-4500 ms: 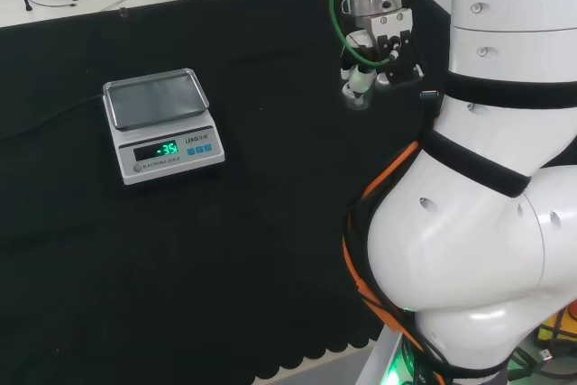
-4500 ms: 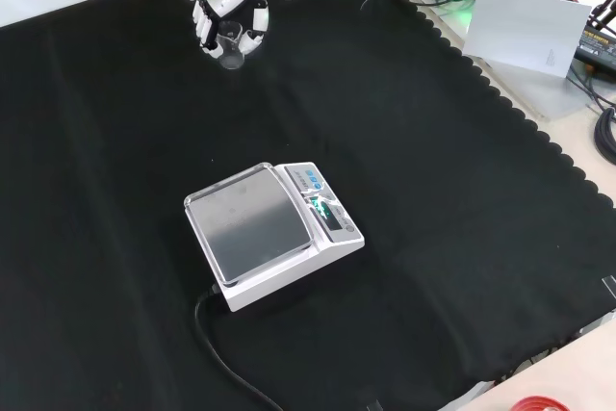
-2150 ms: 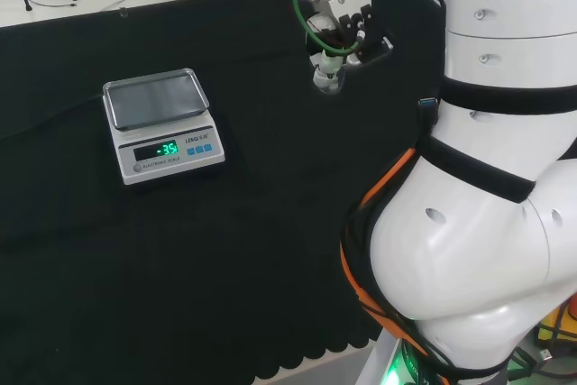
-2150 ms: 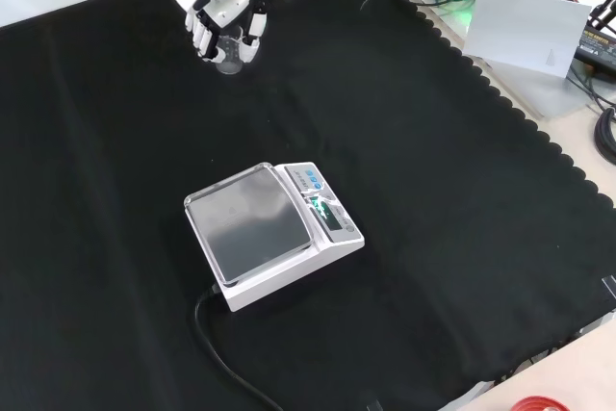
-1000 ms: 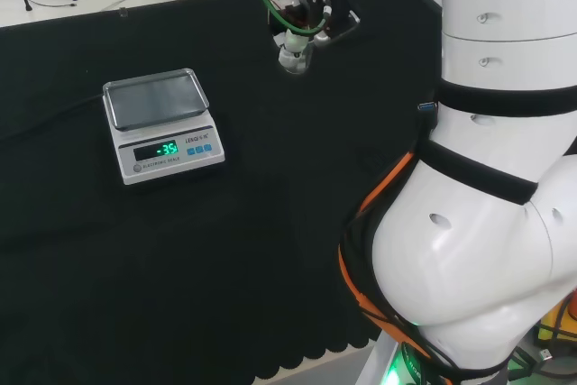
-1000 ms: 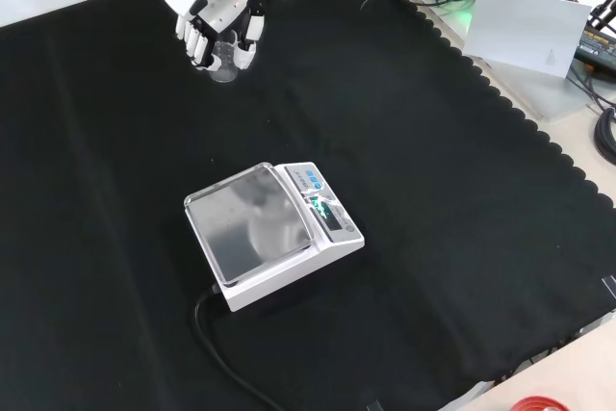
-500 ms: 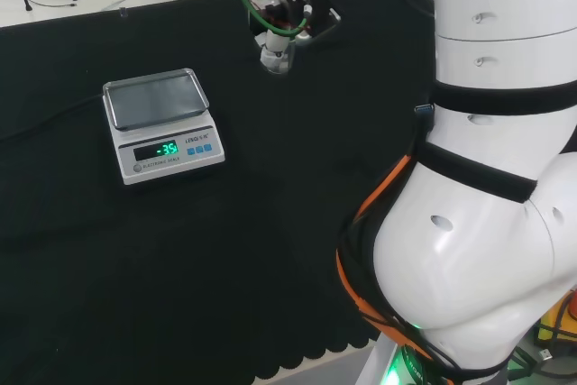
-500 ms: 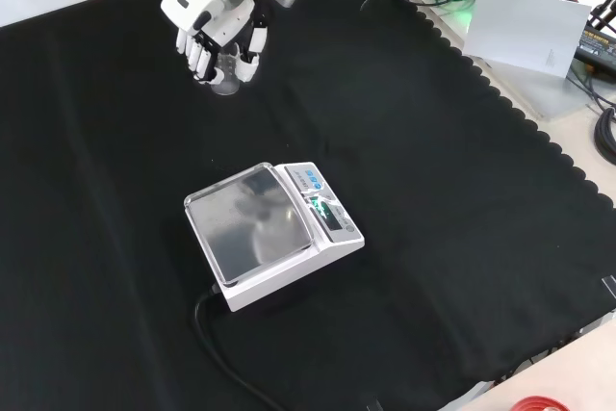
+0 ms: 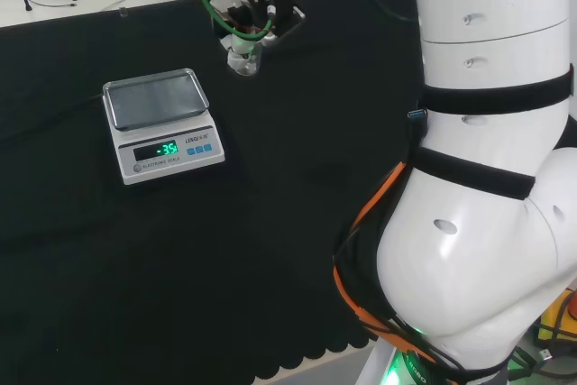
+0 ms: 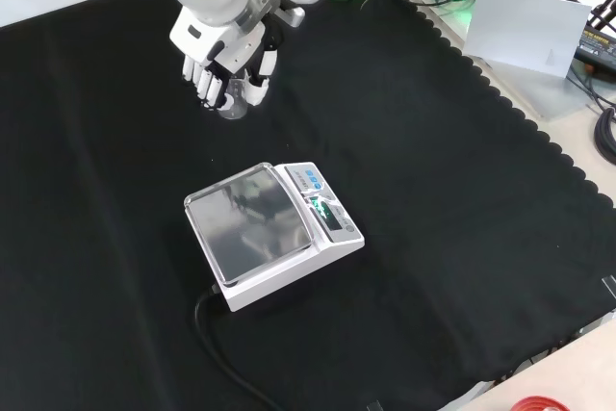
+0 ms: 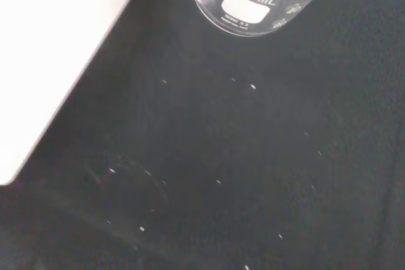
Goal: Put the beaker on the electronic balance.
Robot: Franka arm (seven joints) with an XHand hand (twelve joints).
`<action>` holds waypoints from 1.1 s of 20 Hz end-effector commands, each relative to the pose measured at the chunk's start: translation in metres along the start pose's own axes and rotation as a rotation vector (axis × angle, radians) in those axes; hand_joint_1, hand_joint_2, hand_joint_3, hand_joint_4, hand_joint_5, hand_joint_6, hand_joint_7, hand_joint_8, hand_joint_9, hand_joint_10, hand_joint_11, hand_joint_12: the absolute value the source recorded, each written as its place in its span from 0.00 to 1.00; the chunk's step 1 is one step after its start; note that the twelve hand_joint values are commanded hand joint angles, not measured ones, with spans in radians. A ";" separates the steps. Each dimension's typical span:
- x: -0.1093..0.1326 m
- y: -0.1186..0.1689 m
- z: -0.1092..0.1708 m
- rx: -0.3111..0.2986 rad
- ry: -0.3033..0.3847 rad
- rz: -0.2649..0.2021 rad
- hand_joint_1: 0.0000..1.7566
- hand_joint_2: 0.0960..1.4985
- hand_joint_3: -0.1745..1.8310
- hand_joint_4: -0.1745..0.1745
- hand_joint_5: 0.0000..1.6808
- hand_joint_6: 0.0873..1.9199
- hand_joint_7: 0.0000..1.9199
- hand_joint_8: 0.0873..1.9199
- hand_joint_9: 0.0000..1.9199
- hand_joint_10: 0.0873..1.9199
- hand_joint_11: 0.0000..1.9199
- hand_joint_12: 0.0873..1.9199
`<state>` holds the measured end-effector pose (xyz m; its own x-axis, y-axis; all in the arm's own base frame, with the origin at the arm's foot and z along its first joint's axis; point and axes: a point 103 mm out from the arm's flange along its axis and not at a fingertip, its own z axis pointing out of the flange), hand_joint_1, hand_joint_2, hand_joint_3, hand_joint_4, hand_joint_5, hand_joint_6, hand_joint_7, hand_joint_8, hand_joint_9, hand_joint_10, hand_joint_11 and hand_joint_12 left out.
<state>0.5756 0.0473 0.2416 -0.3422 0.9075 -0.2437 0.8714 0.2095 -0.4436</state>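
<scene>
Beaker (image 10: pixel 231 101) hangs inside the hand's (image 10: pixel 223 63) curled fingers, above the cloth, apart from the balance (image 10: pixel 271 230)

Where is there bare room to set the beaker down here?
The balance pan is bare. Open cloth lies all round it, apart from its cable at the near side. The hand holds the beaker beyond the pan.
</scene>
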 end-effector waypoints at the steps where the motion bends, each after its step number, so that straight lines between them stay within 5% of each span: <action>1: 0.020 0.003 -0.013 -0.020 -0.016 -0.034 0.63 0.78 0.09 0.09 0.49 0.63 0.37 0.39 0.49 0.37 0.39 0.61; 22: 0.112 0.044 -0.037 -0.023 -0.047 -0.176 0.63 0.78 0.09 0.06 0.49 0.63 0.37 0.40 0.49 0.37 0.40 0.60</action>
<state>0.5893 0.1607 0.2321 -0.4891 0.8423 -0.2266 0.8168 0.3511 -0.4578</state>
